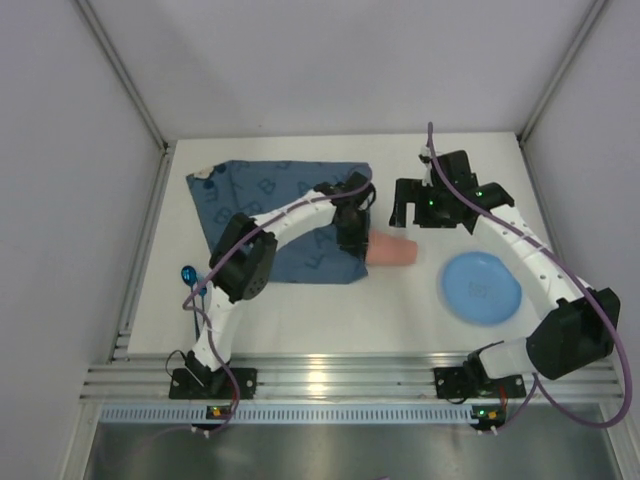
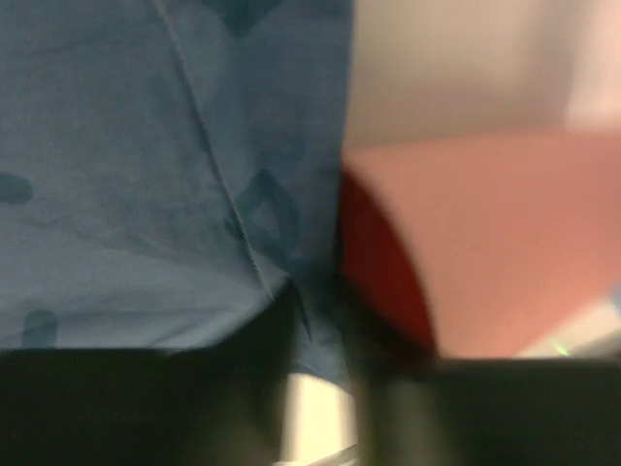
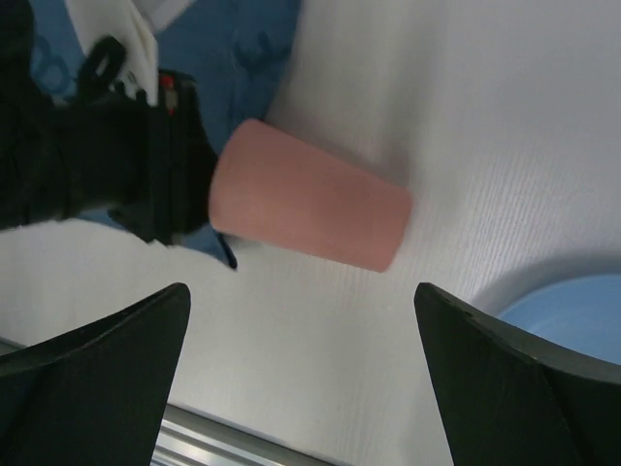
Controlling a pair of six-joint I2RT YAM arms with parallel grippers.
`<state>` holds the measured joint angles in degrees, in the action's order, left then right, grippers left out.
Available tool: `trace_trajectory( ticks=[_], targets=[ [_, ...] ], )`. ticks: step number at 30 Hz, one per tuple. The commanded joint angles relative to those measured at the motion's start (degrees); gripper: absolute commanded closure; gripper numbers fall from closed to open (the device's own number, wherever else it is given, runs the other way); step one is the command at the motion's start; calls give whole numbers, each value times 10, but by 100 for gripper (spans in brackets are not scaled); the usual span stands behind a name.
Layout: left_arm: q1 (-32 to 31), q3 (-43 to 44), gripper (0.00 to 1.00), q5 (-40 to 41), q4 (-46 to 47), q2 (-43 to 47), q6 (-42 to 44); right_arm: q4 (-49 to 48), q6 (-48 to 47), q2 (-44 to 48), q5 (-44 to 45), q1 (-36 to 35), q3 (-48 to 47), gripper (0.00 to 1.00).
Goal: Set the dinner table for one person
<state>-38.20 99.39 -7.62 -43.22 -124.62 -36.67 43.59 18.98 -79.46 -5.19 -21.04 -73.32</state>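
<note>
By the placemat (image 1: pixel 262 192), left arm (image 1: pixel 290 213) outstretched, its end effector (image 1: pixel 360 243) against the pink cup (image 1: pixel 396 251), grip unclear.

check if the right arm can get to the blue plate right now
Probably yes. The plate lies bare on the table next to the right arm, with nothing on it or over it. The right tool is open and empty, hovering near it.

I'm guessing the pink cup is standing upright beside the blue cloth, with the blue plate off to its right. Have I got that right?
Not quite. The pink cup is lying on its side, not standing upright; the right wrist view shows this clearly. The rest holds: it is beside the blue cloth, and the blue plate sits off to its right.
</note>
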Motion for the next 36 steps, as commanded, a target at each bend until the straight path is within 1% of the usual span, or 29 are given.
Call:
trace_trajectory(
  ticks=[1, 2, 6, 9, 11, 13, 14, 16, 17, 18, 20, 21, 24, 26, 28, 29, 30, 32, 33, 36],
  targets=[
    [-62, 95, 4, -79, -53, -21, -53, 19, -10, 19, 27, 10, -18, 0],
    [-66, 102, 1, -85, -54, -22, -57, 21, -8, 22, 26, 12, -16, 0],
    [-56, 97, 1, -94, -42, 18, -91, 27, -3, 36, 16, 13, 2, 0],
    [-34, 91, 2, -71, -48, 71, -101, 28, 0, 42, -8, 13, 14, 0],
    [-4, 78, 2, -49, -59, 113, -104, 28, 6, 40, -10, 13, 21, 0],
    [32, 36, 2, -27, -77, 142, -97, 32, 10, 33, -7, 13, 25, 0],
    [44, 18, 1, -5, -85, 174, -94, 32, 10, 25, -8, 13, 26, 0],
    [78, -51, 2, 21, -94, 208, -76, 32, 3, 13, -31, 13, 27, 0],
    [87, -76, 1, 46, -96, 243, -69, 30, 0, -4, -43, 12, 28, 0],
    [107, -129, 1, 57, -97, 258, -60, 30, -3, -15, -60, 7, 29, 0],
    [124, -182, 1, 71, -104, 297, -53, 28, -5, -49, -82, 3, 32, 0],
    [132, -230, 2, 94, -106, 307, -46, 26, -4, -60, -101, -1, 36, 0],
    [153, -303, 2, 124, -105, 336, -37, 12, 8, -102, -121, -8, 39, 0],
    [166, -330, 2, 142, -93, 345, -33, 3, 12, -122, -113, -8, 38, 0],
    [191, -372, 2, 128, -69, 348, -24, -11, 11, -142, -110, -6, 41, 0],
    [202, -400, 1, 116, -37, 350, -16, -25, 10, -151, -109, -4, 41, 0],
    [221, -412, 1, 109, -25, 350, -3, -32, 13, -161, -112, 0, 41, 0],
    [235, -431, 1, 108, -5, 347, 11, -46, 19, -191, -123, 6, 37, 0],
    [247, -434, 2, 108, -1, 344, 14, -50, 20, -199, -123, 6, 36, 0],
    [258, -436, 2, 115, 5, 330, 27, -63, 24, -223, -117, 7, 37, 0]
  ],
)
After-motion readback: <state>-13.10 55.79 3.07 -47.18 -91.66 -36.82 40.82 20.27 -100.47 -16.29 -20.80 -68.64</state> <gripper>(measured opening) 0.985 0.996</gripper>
